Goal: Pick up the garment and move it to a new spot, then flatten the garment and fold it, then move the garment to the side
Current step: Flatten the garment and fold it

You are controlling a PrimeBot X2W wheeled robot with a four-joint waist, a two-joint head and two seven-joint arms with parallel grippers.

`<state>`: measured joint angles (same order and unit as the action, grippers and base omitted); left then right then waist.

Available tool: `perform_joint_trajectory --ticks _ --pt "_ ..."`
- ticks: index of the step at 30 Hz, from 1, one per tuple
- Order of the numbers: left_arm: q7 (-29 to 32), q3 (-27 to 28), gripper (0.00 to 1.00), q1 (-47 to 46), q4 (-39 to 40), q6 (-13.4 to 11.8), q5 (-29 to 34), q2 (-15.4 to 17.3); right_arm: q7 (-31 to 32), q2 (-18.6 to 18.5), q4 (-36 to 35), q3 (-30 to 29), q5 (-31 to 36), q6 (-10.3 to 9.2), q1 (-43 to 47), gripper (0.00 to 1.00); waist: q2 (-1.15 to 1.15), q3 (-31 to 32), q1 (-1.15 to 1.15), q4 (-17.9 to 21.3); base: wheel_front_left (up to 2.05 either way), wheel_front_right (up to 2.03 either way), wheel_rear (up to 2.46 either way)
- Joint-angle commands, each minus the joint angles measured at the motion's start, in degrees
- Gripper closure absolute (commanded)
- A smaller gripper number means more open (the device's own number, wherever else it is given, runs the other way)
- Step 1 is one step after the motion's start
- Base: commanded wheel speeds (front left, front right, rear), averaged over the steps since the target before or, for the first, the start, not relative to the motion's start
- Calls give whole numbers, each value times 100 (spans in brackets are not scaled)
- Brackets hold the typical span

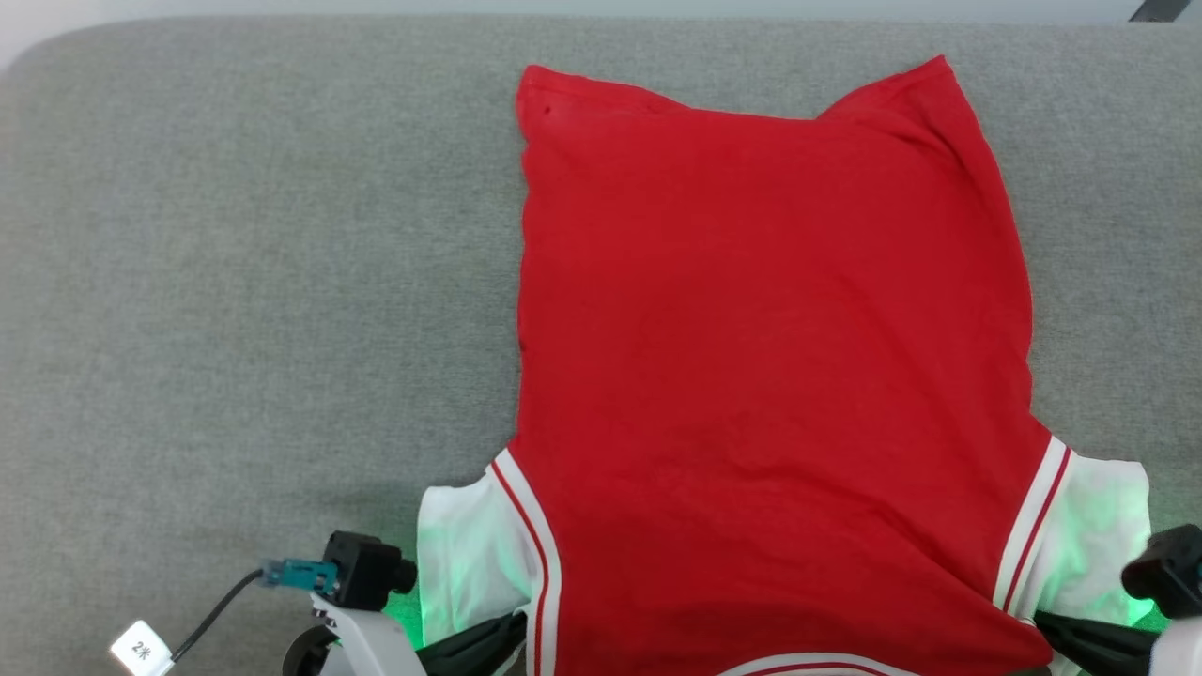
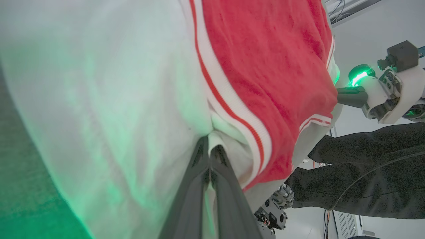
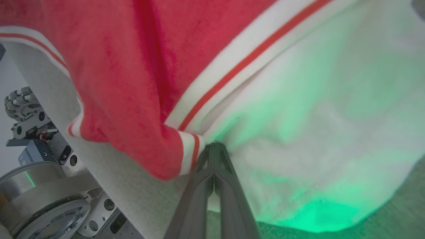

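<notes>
The red garment (image 1: 770, 376) lies spread on the grey cushioned surface, plain red side up, hem at the far end, white sleeves and striped trim toward me. My left gripper (image 2: 208, 146) is shut on the garment's shoulder cloth where the white sleeve (image 2: 99, 99) meets the striped trim; its dark fingers (image 1: 479, 643) enter from the lower left. At the lower right, my right gripper (image 3: 212, 146) is shut on the other shoulder beside its white sleeve (image 1: 1099, 535). In the left wrist view the right gripper (image 2: 342, 96) meets the cloth's far edge. Any lettering is hidden.
The grey fabric surface (image 1: 254, 282) stretches wide to the left of the garment, with a narrower strip on the right. A cable with a white tag (image 1: 141, 650) hangs by my left wrist. A person's dark trouser leg (image 2: 365, 172) and my wheeled base (image 3: 33, 179) lie beyond the near edge.
</notes>
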<state>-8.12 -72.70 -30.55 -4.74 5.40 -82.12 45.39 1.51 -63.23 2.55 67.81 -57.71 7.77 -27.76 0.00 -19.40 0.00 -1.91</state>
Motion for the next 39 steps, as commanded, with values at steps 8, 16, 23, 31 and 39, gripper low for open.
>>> perform_joint_trajectory --ticks 8,16,23,31,39 --pt "-78 -32 100 126 -261 37 97 -135 -111 -134 -477 -254 -129 -46 1 0 0 87 0 98 0 0 0" --pt "-205 -29 100 118 -16 -29 285 -204 33 -1664 -1605 -1156 -976 -33 -358 0 0 58 0 -64 0 0 0" --pt "-176 12 100 -298 24 -14 571 -547 786 -1238 -344 -2277 -928 -33 -1703 0 0 -338 0 -543 0 0 0" --pt "-85 11 100 -734 -149 81 820 -999 2668 488 1792 -2418 -28 -33 -3660 0 0 -985 0 -1227 0 0 0" --pt "-106 -31 100 -820 -510 138 916 -1347 4170 1361 3503 -2370 0 -33 -4659 0 0 -1333 0 -1670 0 0 0"
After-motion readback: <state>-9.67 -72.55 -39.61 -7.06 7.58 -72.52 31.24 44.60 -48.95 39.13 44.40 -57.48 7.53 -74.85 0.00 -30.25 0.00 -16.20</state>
